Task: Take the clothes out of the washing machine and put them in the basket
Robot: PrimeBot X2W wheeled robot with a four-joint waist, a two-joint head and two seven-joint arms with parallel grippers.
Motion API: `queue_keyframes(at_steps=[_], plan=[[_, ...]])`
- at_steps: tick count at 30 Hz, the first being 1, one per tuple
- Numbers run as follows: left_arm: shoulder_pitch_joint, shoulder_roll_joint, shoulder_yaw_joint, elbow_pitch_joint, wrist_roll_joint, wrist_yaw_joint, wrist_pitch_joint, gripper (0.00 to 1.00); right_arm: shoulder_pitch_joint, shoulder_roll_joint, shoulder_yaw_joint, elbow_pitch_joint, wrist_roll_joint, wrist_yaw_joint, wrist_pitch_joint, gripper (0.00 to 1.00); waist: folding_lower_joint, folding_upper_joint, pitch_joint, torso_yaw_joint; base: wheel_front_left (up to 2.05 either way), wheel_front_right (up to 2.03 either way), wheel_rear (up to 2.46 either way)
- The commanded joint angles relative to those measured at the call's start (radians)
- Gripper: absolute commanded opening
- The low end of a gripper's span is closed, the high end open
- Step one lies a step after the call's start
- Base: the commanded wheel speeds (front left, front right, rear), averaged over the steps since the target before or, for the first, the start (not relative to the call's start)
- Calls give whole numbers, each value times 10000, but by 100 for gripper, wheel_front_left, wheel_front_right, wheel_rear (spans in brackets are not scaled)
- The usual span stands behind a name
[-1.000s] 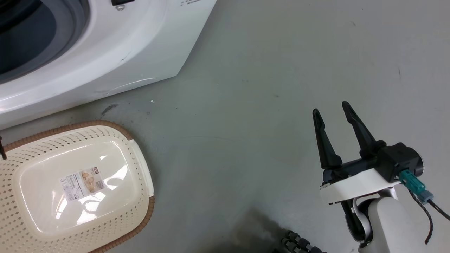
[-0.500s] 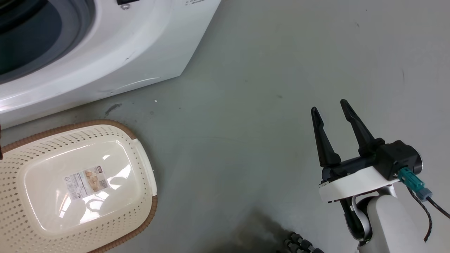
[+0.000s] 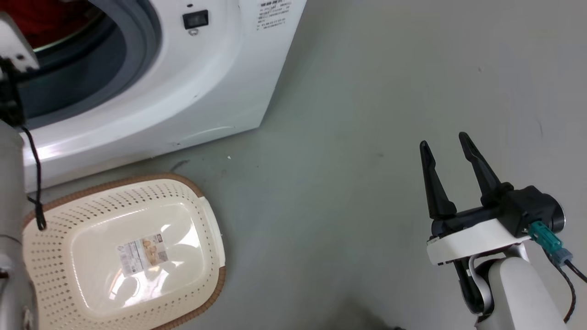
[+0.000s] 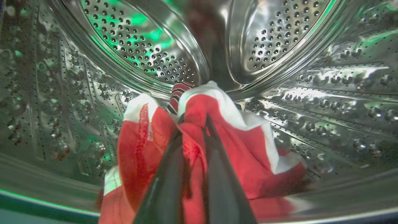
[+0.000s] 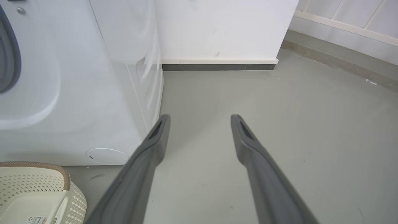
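Note:
Inside the perforated steel drum (image 4: 279, 34) of the washing machine (image 3: 206, 91), my left gripper (image 4: 193, 118) is shut on the red clothes (image 4: 248, 155), which have white trim and are lifted in a bunch off the drum floor. A patch of the red clothes (image 3: 50, 18) shows through the grey-rimmed porthole. My pale left forearm (image 3: 9, 183) runs up the left edge towards it. The cream basket (image 3: 114, 182) stands on the floor before the washer with nothing in it, a label on its bottom. My right gripper (image 3: 442, 140) hangs open over bare floor at the right, its fingers (image 5: 155, 140) wide apart.
Grey floor (image 3: 344, 137) stretches to the right of the washer. A white wall with a dark skirting (image 5: 217, 67) stands behind it. The basket's brown rim (image 5: 46, 164) lies close to the washer's front (image 5: 77, 77). A black cable (image 3: 36, 183) dangles from my left arm over the basket.
The head camera has moved: the porthole and the red clothes are now in view, and my left forearm shows at the left edge. The right gripper stays open in place.

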Motion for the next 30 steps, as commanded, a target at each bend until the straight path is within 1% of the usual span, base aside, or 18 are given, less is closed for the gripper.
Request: queue_keyframes(at_steps=[1, 7, 13, 19, 25, 29, 30], plan=[[288, -126, 64, -33, -96, -14, -212, 0, 130, 0, -70, -1, -39, -7, -19, 100, 0, 0, -408, 203, 0, 0, 0], [1401, -482, 280, -266, -466, -211, -701, 0, 492, 0, -274, 98, -193, -7, -17, 100, 0, 0, -1298, 523, 0, 0, 0], [2413, -871, 461, -846, -714, -390, -763, 0, 874, 1, -444, 180, -390, -7, -19, 100, 0, 0, -2178, 906, 0, 0, 0], [3705, -1342, 611, -2011, -781, -511, -768, 0, 1192, 1, -533, 51, -504, -7, 108, 100, 0, 0, -2923, 1293, 0, 0, 0], [5163, -1833, 617, -3480, -699, -602, -761, 0, 1527, -1, -661, -186, -578, -7, 355, 100, 0, 0, -3569, 1716, 0, 0, 0], [6116, -2067, 556, -4590, -663, -577, -760, 0, 1779, -1, -745, -412, -613, -7, 531, 100, 0, 0, -3927, 2008, 0, 0, 0], [6116, -2067, 556, -4590, -663, -577, -760, 0, 1779, -1, -745, -412, -613, -7, 531, 100, 0, 0, -3927, 2008, 0, 0, 0]])
